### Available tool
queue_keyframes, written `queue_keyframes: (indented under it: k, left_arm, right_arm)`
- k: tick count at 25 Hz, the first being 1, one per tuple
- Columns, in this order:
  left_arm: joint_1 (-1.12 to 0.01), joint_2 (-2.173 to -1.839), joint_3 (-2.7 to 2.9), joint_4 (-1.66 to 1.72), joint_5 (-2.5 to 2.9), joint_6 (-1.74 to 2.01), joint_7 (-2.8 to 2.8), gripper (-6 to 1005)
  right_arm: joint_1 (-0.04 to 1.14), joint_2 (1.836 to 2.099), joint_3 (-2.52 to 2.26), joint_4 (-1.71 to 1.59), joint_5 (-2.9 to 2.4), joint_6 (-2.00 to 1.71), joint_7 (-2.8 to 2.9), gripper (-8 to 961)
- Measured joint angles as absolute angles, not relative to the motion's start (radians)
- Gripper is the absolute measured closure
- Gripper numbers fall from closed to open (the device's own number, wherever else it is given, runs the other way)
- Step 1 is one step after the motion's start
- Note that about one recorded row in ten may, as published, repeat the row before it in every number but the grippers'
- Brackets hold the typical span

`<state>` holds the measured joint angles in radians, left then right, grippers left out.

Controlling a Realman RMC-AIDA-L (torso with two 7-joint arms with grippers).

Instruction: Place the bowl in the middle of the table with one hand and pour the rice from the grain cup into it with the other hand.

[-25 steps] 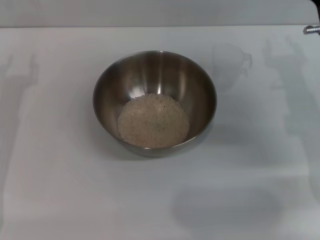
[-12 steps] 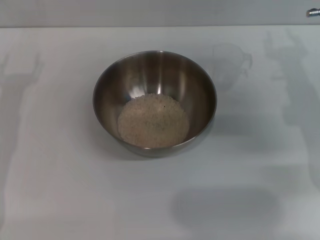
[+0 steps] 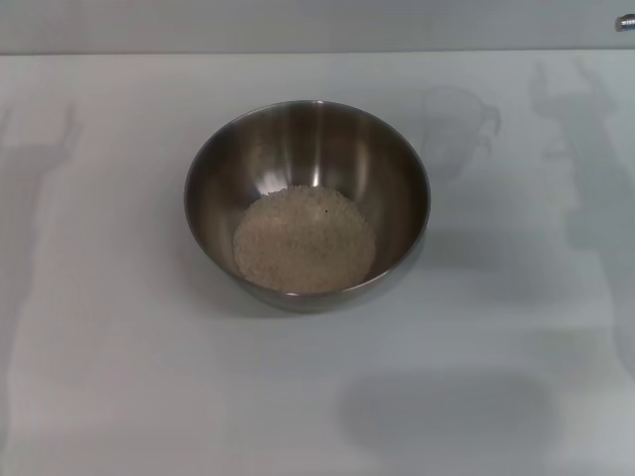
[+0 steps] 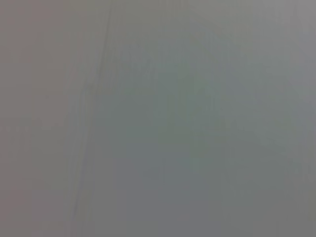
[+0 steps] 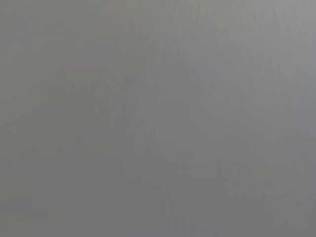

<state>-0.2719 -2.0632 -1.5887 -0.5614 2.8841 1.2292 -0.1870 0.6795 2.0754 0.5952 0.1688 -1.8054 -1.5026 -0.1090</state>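
The table (image 3: 119, 377) fills the head view as a plain white surface, crossed by soft grey shadows. On its left side there is only bare tabletop with a faint upright shadow near the edge of the view. Neither the left gripper nor any part of its arm shows there, so how its fingers stand cannot be told; the left wrist view gives nothing but a blank grey field.

At the middle of the table stands the bowl (image 3: 298, 139), upright, its wide steel rim open to the camera. The rice (image 3: 304, 241) lies inside it as a flat, pale heap covering the bottom and spreading toward the near wall.

Just right of the bowl, beyond its far rim, the grain cup (image 3: 458, 127) stands on the table, clear plastic, with its handle pointing right. It sits near the bowl but apart from it.

Further right, more shadows fall across the table. At the top right corner a small silver metal part (image 3: 624, 22) pokes into view. The right gripper is not visible, its fingers cannot be judged, and the right wrist view is uniformly grey.
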Motion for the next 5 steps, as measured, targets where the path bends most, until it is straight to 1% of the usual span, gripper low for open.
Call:
queue_keyframes:
  k: [5]
  left_arm:
    - [-0.285,-2.063,-1.599,-0.533,2.884,1.234,-0.192,152]
  right_arm:
    - [0.677,2.076,0.590,0.172,-1.810,-1.503,-0.109,437]
